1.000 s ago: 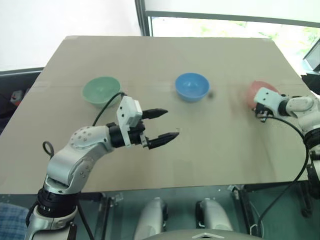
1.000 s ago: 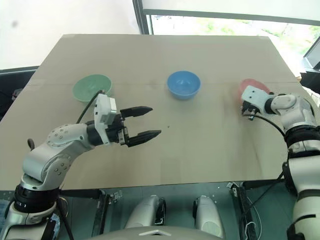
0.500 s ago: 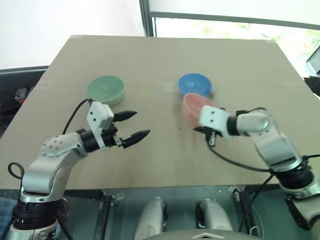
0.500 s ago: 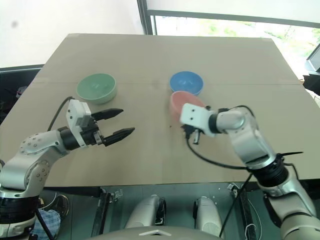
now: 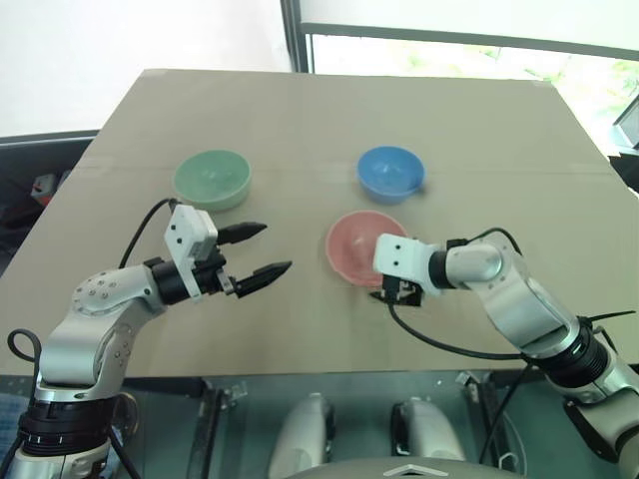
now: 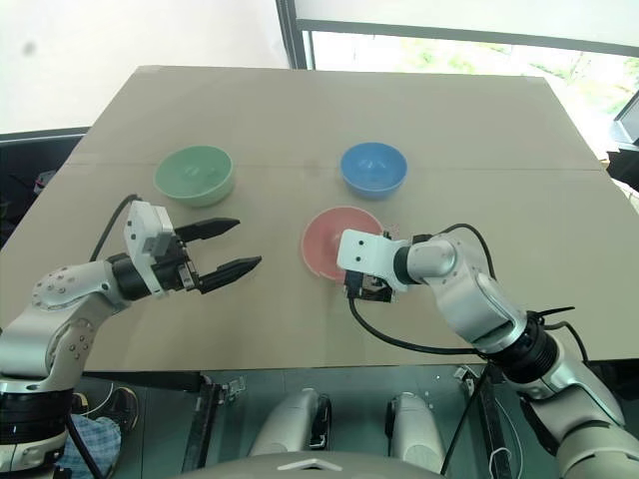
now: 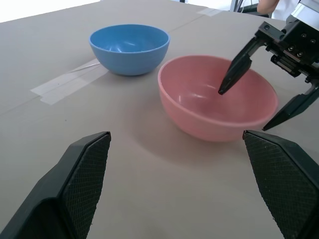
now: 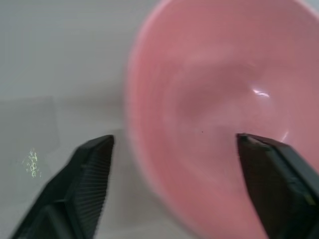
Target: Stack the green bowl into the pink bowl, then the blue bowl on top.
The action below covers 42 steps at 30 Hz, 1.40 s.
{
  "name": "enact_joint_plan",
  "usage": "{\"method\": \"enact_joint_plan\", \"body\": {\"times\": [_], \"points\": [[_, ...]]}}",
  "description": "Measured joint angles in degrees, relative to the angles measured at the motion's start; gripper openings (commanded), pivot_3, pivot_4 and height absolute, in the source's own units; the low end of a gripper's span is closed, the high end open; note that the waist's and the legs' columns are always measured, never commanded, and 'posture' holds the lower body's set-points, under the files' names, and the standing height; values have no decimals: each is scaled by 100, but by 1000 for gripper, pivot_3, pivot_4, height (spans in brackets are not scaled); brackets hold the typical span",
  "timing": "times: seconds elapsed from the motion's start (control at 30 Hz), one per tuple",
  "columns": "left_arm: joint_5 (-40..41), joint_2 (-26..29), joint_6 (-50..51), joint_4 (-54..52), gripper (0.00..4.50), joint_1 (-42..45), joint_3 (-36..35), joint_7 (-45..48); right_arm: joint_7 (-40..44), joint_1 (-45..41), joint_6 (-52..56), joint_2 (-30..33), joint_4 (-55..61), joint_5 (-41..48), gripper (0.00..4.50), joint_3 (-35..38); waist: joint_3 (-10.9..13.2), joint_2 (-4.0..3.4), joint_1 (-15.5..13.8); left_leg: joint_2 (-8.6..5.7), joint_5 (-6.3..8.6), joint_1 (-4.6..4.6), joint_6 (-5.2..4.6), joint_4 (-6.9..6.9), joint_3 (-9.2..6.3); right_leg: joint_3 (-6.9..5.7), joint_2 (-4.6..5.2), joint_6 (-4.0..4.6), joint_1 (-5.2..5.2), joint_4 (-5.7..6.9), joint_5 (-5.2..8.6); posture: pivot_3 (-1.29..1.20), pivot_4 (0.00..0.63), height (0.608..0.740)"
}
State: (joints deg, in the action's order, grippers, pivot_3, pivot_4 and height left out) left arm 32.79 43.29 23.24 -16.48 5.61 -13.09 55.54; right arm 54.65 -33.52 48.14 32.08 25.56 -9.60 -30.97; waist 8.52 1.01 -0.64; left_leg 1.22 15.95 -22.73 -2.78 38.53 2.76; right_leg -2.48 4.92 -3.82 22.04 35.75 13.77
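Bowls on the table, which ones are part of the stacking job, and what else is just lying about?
Job: green bowl, pink bowl, blue bowl.
Lying about: strip of clear tape on the table; nothing else loose.

On the table (image 5: 300, 120), the green bowl (image 5: 212, 179) sits toward the left edge, the blue bowl (image 5: 390, 173) right of it, the pink bowl (image 5: 357, 245) nearer the front edge

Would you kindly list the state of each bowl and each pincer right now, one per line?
Green bowl: upright, empty, alone on the table, unstacked.
Pink bowl: upright, empty, on the table, released.
Blue bowl: upright, empty, unstacked, behind the pink bowl.
Left pincer: open, holding nothing.
Right pincer: open, one finger inside the pink bowl's rim, one outside.
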Motion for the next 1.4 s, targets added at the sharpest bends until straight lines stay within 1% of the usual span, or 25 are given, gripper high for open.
{"method": "enact_joint_plan", "body": {"times": [0.07,0.13,0.17,0.2,0.23,0.3,0.37,0.4,0.5,0.6,0.63,0.7,0.87,1.1,1.4], "points": [[0,-1,0,26,4500,30,8,25,-1,2,87,-9,77,144,4344,70,0,1,0,1,0,0,0,0,0,0,0,0,0,0,0,0,150,740],[4,-19,16,50,4500,114,9,-11,-1,3,458,-173,135,490,4344,423,0,1,-6,1,0,0,0,0,-1,0,0,0,-1,1,0,0,150,740],[27,-51,134,80,4500,203,9,-134,16,-18,961,-383,223,825,4344,888,-1,2,-12,2,0,0,0,1,-3,0,1,0,-2,4,-1,0,150,740],[44,-67,209,108,4500,255,8,-212,20,-62,1199,-486,285,993,4344,1109,0,2,-11,3,0,-1,0,1,-3,0,0,0,-2,5,-1,0,150,740],[70,-98,352,139,4500,344,7,-348,34,-166,1631,-672,363,1336,4344,1526,0,2,-7,3,0,0,0,1,-3,0,0,0,-2,7,-1,0,150,740],[66,-106,470,151,4500,479,11,-502,71,-337,2040,-829,459,1720,4344,1991,0,2,-9,3,0,-3,-1,0,-7,-2,0,0,-2,9,-1,0,150,740],[-98,-88,580,266,4500,862,20,-793,118,-570,2551,-1077,548,2345,4344,2811,-1,4,-26,1,1,-5,-1,-1,-11,-8,0,0,-4,9,-1,0,150,740],[-173,-66,620,345,4500,1040,18,-903,113,-638,2682,-1178,584,2563,4344,3109,-1,4,-24,-2,1,-6,-1,-2,-12,-9,-1,0,-4,10,-1,0,150,740],[-467,45,616,587,4500,1379,50,-1085,156,-639,2566,-1113,600,3117,4344,3727,0,3,-9,-20,3,-5,-5,-10,-6,-5,1,-1,-3,10,-2,0,150,740],[-923,179,466,1012,4500,1565,250,-1148,226,-417,2058,-708,581,3528,4344,4291,1,3,-17,-24,3,-7,-5,-21,-3,-4,0,-1,2,4,-1,0,150,740],[-973,190,446,1076,4500,1581,256,-1154,225,-387,2013,-664,568,3553,4344,4349,1,3,-13,-24,3,-9,-5,-21,-4,-5,0,-1,2,6,-1,0,150,740],[-1274,266,282,1522,4500,1795,398,-1151,230,-103,1690,-323,520,3709,4344,4578,1,4,-15,-23,3,-10,-5,-21,0,-4,0,-1,3,5,-1,0,150,740],[-1815,384,-295,2675,4500,2336,739,-890,157,315,1209,318,435,3912,4344,4775,1,5,-6,-22,2,-7,-5,-13,5,0,0,-2,3,8,-1,0,150,740],[-2263,350,-782,3794,4500,2963,1001,-689,-141,488,761,688,234,4055,4344,4783,2,7,-7,-21,3,-11,-7,-13,5,1,0,-3,4,9,-1,0,150,740],[-2803,216,-1212,5038,4500,3317,1498,-429,-347,596,526,1062,145,4393,4344,4801,3,12,-22,-21,4,-17,-9,-10,3,-2,0,-3,5,9,-1,0,150,740]]}}
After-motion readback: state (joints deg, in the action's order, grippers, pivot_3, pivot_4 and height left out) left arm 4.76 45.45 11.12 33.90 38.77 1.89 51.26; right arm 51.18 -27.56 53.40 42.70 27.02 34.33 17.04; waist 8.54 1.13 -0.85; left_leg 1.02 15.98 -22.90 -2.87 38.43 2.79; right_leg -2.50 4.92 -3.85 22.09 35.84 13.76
